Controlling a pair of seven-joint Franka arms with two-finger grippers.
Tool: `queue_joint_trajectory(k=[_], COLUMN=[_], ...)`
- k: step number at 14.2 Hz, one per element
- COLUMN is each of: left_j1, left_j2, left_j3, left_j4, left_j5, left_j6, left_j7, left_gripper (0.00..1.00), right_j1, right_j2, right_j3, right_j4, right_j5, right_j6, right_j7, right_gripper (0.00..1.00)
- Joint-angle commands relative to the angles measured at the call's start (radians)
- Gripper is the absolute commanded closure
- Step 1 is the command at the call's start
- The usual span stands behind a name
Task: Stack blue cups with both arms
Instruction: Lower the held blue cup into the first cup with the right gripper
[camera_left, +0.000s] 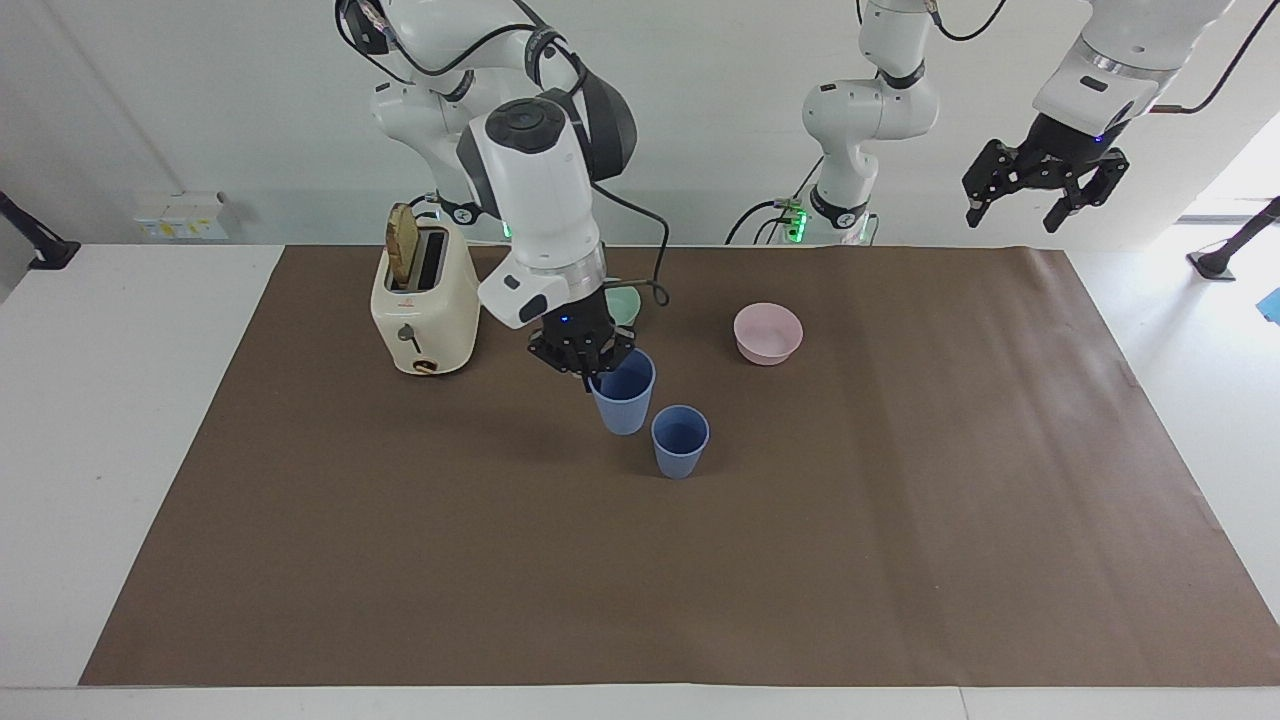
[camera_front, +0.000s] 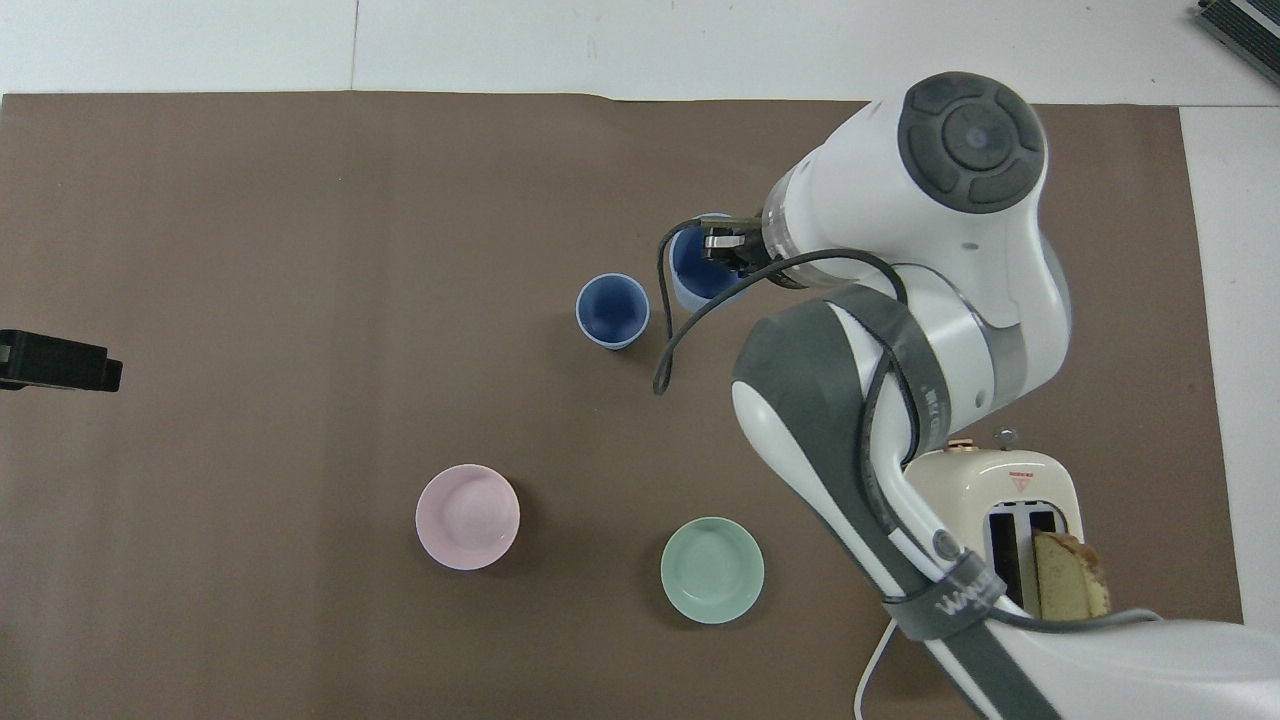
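Both arms (camera_left: 530, 190) were glossy white, built of rounded jointed segments with dark grey bands at the joints and a round dark grey cap (camera_front: 970, 130) on the end of one link. A silver ring sat at each wrist. Thin black cables (camera_front: 690, 320) looped along the links, strapped down with a grey lettered band. Each tool (camera_left: 1045, 180) was black and angular, with a small blue light above it.
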Motion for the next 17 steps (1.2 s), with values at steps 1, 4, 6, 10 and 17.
queue_joint_trajectory(k=[1,4,6,10,17], left_j1=[0.016,0.016,0.016,0.016,0.016], left_j2=[-0.01,-0.01,-0.01,-0.01,-0.01], left_j3=[-0.008,-0.008,-0.008,-0.008,-0.008], left_j4=[-0.001,-0.001,-0.001,-0.001,-0.001], left_j5=[-0.012,-0.012,-0.012,-0.012,-0.012], left_j6=[-0.006,-0.006,-0.006,-0.006,-0.006], left_j7=[0.016,0.016,0.016,0.016,0.016], left_gripper=[0.0,0.0,0.0,0.0,0.0], right_j1=[0.029,0.049,0.054,0.054,0.049], right_j2=[0.016,0.028,0.047,0.064,0.074], right_j3=[0.0,0.003,0.003,0.002,0.002], right_j4=[0.03,0.021,0.021,0.02,-0.035], right_j5=[-0.003,-0.001,-0.001,-0.001,0.005], right_j6=[0.012,0.058,0.089,0.115,0.141], right_j7=[0.024,0.025,0.022,0.024,0.014], right_gripper=[1.0,1.0,1.0,1.0,1.0])
